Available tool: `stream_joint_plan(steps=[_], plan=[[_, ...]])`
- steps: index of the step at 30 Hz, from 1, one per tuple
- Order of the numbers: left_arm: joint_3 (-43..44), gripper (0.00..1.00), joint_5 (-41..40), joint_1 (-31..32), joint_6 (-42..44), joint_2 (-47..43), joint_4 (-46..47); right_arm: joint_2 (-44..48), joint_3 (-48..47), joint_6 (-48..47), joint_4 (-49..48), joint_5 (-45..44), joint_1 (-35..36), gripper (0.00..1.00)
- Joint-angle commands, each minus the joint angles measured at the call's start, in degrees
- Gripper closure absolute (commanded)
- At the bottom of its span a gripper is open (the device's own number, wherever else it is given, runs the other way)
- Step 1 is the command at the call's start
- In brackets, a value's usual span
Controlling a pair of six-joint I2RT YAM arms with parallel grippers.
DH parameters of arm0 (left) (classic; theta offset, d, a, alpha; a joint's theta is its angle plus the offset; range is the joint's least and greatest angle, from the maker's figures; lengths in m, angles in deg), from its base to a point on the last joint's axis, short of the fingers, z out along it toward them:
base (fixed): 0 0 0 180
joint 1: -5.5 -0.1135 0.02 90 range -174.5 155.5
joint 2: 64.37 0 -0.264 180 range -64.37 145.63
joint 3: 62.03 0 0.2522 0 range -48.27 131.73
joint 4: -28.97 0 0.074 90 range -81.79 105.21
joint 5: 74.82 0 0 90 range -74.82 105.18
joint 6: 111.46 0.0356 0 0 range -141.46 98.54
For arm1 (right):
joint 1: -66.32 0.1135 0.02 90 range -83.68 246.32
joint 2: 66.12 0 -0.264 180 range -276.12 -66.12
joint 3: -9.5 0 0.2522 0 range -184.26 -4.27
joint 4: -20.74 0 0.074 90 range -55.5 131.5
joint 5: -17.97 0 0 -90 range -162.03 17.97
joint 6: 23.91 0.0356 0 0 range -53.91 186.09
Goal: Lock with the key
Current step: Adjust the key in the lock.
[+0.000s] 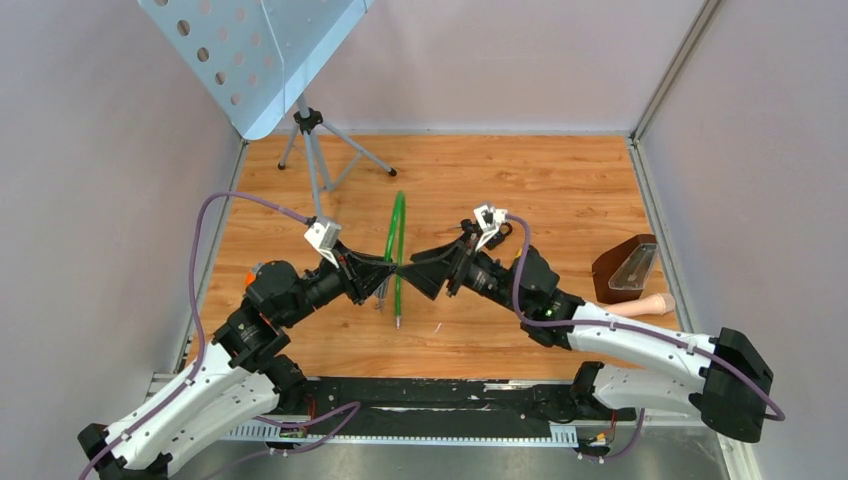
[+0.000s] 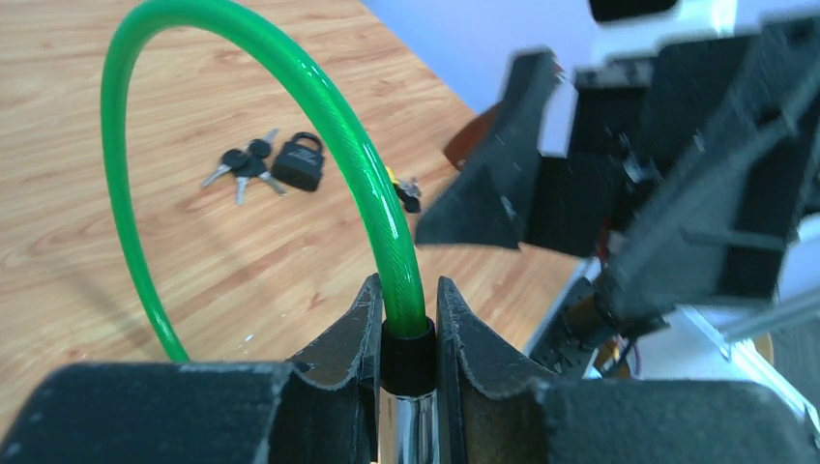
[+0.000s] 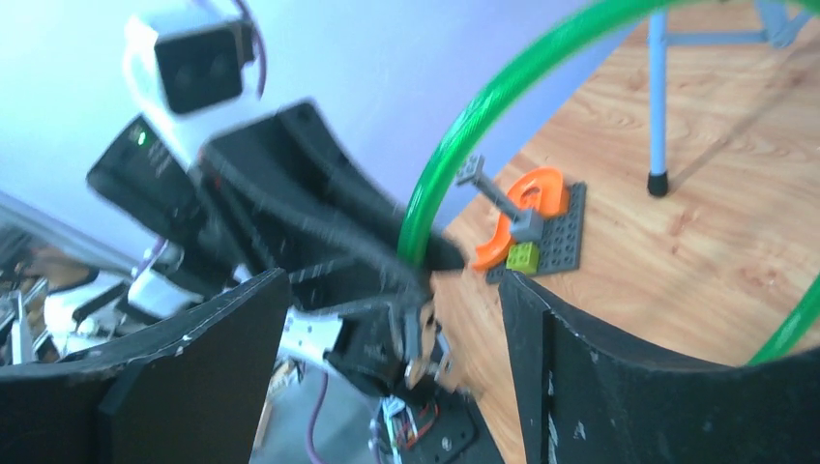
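Overhead camera is looking down on the bench (image 1: 560,190); wrist cameras are facing each other closely, sharing the cable (image 2: 398,261).

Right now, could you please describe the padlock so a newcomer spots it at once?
On the wooden table, find the green cable loop in the left claw. From the left wrist view, the padlock lies framed by it: dark, blocky, with a shackle, unlike the thin keys beside it.

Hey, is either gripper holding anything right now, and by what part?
The left gripper grips the green cable lock by the black collar at its end. The right gripper is open, holding nothing.
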Motion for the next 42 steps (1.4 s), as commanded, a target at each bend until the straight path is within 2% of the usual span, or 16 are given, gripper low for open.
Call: stream_joint_plan(steps=[1, 6, 8, 9, 12, 13, 14, 15, 16, 17, 19, 21, 24, 29, 38, 42], plan=[[5.53, 1.0, 12.02, -0.09, 6.38, 0.61, 3.27, -3.33, -10.13, 0.7, 11.52, -8.2, 0.11, 0.2], [7.56, 1.0, 20.35, -0.09, 8.1, 2.25, 3.23, -7.74, -15.11, -0.65, 10.57, -8.88, 0.1, 0.22], [7.75, 1.0, 22.61, -0.09, 8.1, 2.41, 3.23, -8.88, -16.04, -0.07, 10.28, -9.47, 0.1, 0.28], [7.84, 1.0, 23.41, -0.09, 8.09, 2.4, 3.23, -9.08, -16.08, 0.22, 9.58, -9.58, 0.1, 0.36], [8.21, 1.0, 23.0, -0.09, 7.82, 2.35, 1.75, -8.96, -15.71, 0.94, 7.99, -11.59, 0.19, 0.76], [8.53, 0.96, 22.56, -0.09, 7.43, 2.46, 1.13, -8.95, -16.13, 0.88, 8.55, -12.72, 0.26, 0.89], [8.74, 0.91, 21.2, -0.09, 7.22, 2.7, -0.09, -9.06, -17.07, 0.54, 10.03, -13.82, 0.28, 0.98], [9.23, 0.82, 20.26, -0.09, 6.78, 2.94, -0.72, -9.37, -18.57, -0.32, 12.05, -15.03, 0.51, 1.0], [9.44, 0.75, 18.32, -0.09, 6.59, 3.43, -2.07, -9.83, -20.21, -1.31, 14.5, -16.6, 0.81, 1.0], [9.82, 0.58, 17.32, -0.09, 6.18, 3.75, -2.76, -10.38, -21.97, -2.53, 16.78, -18.03, 1.26, 1.0], [10.17, 0.44, 14.88, -0.09, 5.66, 4.7, -4.17, -11.66, -25.55, -4.16, 21.47, -22.29, 2.37, 1.0], [10.3, 0.36, 13.22, -0.09, 4.93, 5.66, -4.52, -13.62, -30.02, -4.28, 26.97, -27.05, 3.53, 1.0], [10.6, 0.32, 10.08, -0.09, 4.31, 7.06, -4.23, -16.16, -35.26, -2.11, 36.74, -33.53, 4.87, 1.0], [10.55, 0.3, 7.1, -0.09, 5.32, 9.26, -3.01, -18.72, -40.6, 1.07, 44.99, -40.21, 6.5, 1.0], [9.42, 0.4, 5.45, -0.09, 5.0, 12.36, -2.22, -19.64, -43.32, 1.55, 48.1, -43.53, 6.89, 1.0], [8.42, 0.31, 3.96, -0.09, 3.05, 13.59, -0.81, -19.95, -44.19, 2.21, 49.39, -44.16, 6.96, 1.0]])
